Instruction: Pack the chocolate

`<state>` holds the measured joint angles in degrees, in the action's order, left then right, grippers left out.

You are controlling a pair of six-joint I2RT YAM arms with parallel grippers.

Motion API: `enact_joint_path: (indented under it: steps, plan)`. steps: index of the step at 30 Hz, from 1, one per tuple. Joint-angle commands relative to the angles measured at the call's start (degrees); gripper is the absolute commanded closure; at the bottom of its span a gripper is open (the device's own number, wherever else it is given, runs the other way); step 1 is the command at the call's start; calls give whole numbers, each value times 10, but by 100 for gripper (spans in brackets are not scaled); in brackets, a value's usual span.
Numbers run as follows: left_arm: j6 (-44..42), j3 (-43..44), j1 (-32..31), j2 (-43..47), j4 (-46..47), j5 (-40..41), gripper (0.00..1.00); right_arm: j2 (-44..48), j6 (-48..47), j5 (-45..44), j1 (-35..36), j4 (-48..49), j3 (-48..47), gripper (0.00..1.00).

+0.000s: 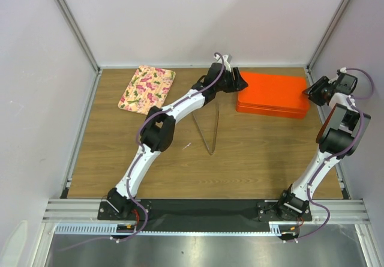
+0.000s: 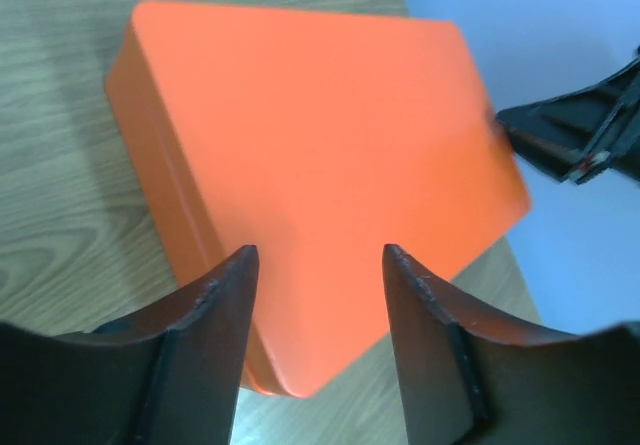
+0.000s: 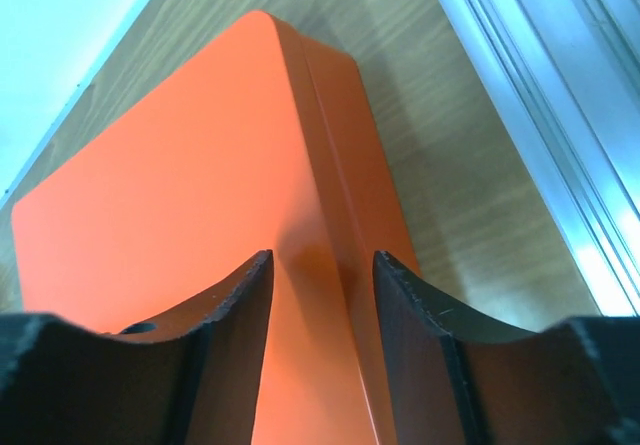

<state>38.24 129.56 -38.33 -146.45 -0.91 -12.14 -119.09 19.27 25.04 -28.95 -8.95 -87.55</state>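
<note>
We note a wood-grain table (image 1: 258, 159), pale walls (image 1: 198, 15) on three sides and aluminium rails (image 1: 72, 24) at the corners. The orange box (image 1: 273, 93) lies lid-on at far right, a floral mat (image 1: 147, 87) far left, a thin metal V (image 1: 207, 132) mid-table. The left gripper (image 2: 318, 260) hovers over the box's left end, jaws apart, holding nothing. The right gripper (image 3: 322, 260) does likewise at its right end. We cannot tell where the chocolate is.

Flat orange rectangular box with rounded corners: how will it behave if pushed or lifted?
The orange rectangular box looks rigid: it has straight edges and a flat lid. Its smooth faces are probably slippery to grip. It sits low and wide on the wood, so a push should slide it rather than tip it.
</note>
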Motion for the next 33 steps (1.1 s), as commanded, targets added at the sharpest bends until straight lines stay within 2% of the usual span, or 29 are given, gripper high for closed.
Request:
enact_joint_path:
  steps: [1,5,9,14,17,21,33]
  plan:
    - [17,26,2,-24,28,-1,43,-22,-5,23,-3,10,-39,51]
    - [18,25,2,-29,26,1,41,-28,-12,24,1,10,-43,52]
    - [18,25,2,-30,15,12,32,-32,-12,26,4,10,-45,52]
    - [20,25,2,-34,13,10,32,-33,-17,28,4,15,-45,54]
    - [25,25,2,-38,23,-7,37,-32,-20,33,4,23,-44,56]
    - [30,25,0,-39,33,-18,50,-27,-25,42,4,39,-34,58]
    - [18,23,-4,-30,47,-40,70,-1,-39,56,13,77,-10,70]
